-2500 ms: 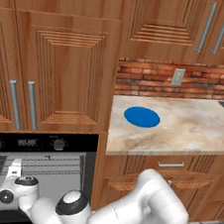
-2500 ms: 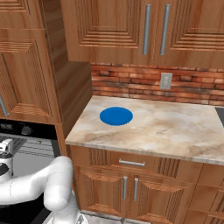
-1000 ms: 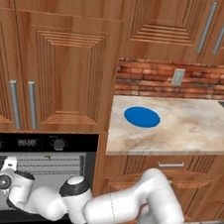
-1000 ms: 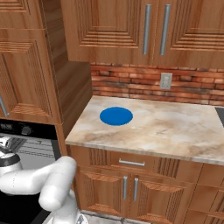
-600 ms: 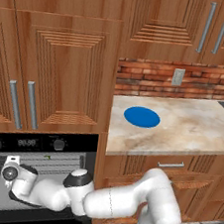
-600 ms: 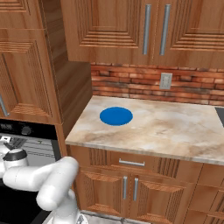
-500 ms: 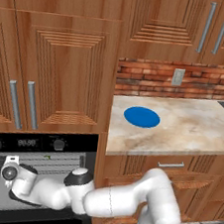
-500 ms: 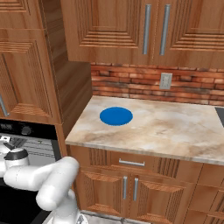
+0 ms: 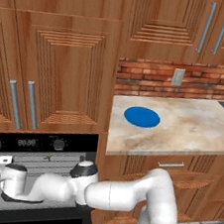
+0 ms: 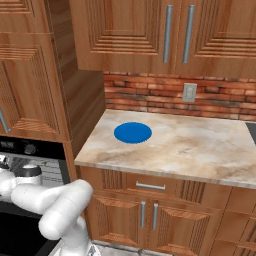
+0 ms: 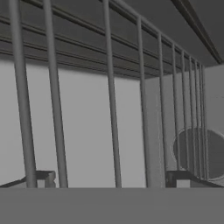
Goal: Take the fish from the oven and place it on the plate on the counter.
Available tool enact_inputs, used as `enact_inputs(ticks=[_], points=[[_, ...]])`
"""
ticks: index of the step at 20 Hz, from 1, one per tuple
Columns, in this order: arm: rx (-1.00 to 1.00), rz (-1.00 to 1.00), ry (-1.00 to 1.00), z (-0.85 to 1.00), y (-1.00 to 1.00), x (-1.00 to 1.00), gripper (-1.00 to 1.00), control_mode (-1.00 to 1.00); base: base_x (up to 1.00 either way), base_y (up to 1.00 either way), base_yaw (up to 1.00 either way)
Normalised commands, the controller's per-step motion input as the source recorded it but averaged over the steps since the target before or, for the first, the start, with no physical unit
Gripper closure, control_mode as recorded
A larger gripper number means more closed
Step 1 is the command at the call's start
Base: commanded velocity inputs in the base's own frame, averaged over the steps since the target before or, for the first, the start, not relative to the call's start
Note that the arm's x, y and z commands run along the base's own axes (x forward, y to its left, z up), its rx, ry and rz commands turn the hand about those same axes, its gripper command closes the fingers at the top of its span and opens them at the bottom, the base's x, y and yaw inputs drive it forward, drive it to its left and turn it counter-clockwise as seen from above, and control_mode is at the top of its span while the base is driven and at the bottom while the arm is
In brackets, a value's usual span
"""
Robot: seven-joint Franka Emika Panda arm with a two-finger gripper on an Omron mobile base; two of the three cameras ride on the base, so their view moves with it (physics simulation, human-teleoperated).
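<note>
A white robot arm reaches deep into the open oven (image 9: pixel 39 147), its wrist level with the grey wire racks (image 11: pixel 109 100), while the blue plate (image 9: pixel 142 116) waits on the beige tabletop (image 9: pixel 192 127) well to the right and higher up. Seen from the hand, the gripper (image 11: pixel 109 179) stands spread wide with nothing between its two dark tips, and the rack bars run close above it toward the oven's back wall and a round fan grille (image 11: pixel 199 151). The fish can only faintly be made out, likely the small green shape on the rack near the top of the oven opening, right of its middle.

The risks look plain. With so little room between the hand and the bars, a lift or turn could likely knock the hand against a rack. A grasp attempted without a clear sight of so small a fish may close on air or on a wire. Even with the fish in hand, the retreat from the cavity and the swing up to the plate is long, and a slender, loosely pinched fish could well slip free short of the tabletop.
</note>
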Motion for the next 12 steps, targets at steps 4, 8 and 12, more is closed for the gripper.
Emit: enact_inputs(ticks=[4,8,12], points=[[-0.03,0.00,-0.11,-0.79,0.01,-0.23,-1.00,-1.00,0.00,0.00,0.00],[0.00,0.00,-0.04,-1.00,0.04,-0.42,-1.00,-1.00,0.00,0.00,0.00],[0.00,0.00,-0.04,-1.00,0.08,-0.44,-1.00,-1.00,0.00,0.00,0.00]])
